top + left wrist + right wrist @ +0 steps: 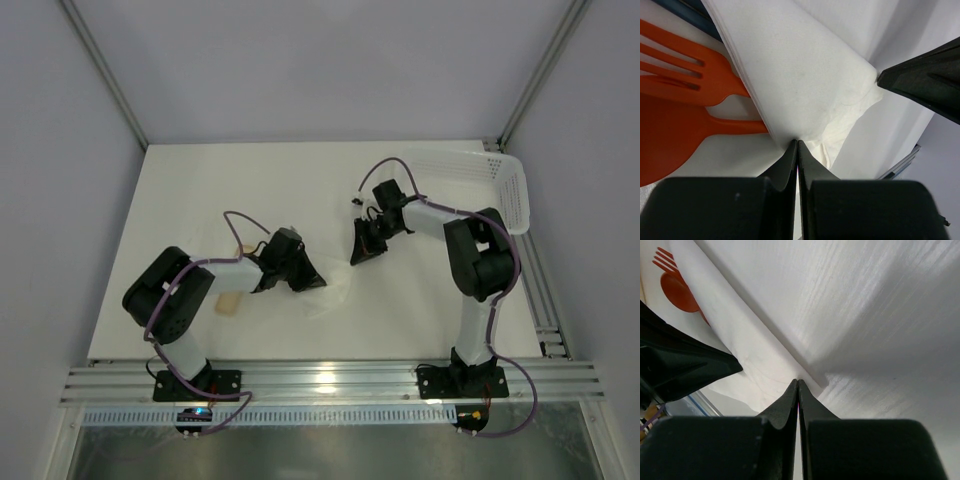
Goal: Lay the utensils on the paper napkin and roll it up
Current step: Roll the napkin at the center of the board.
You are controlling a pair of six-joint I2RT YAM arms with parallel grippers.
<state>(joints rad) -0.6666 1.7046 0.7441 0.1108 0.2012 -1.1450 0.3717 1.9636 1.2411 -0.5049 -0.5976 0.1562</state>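
Although the orange fork [685, 70] and orange spoon [665, 140] lay on the paper napkin [800, 75] near the middle of the table [200, 190], with a flap folded over their handles, the rolling looked barely begun: both heads were bare. The left gripper [797, 145], fingers fully closed, touched the fold's edge. The right gripper [798, 384], likewise closed, met it from the right. Whether either pinched paper I could not tell. A white basket [505, 190] stood far right and a beige piece [228, 303] near left, both apart. Only the crowded grippers seemed in each other's way.
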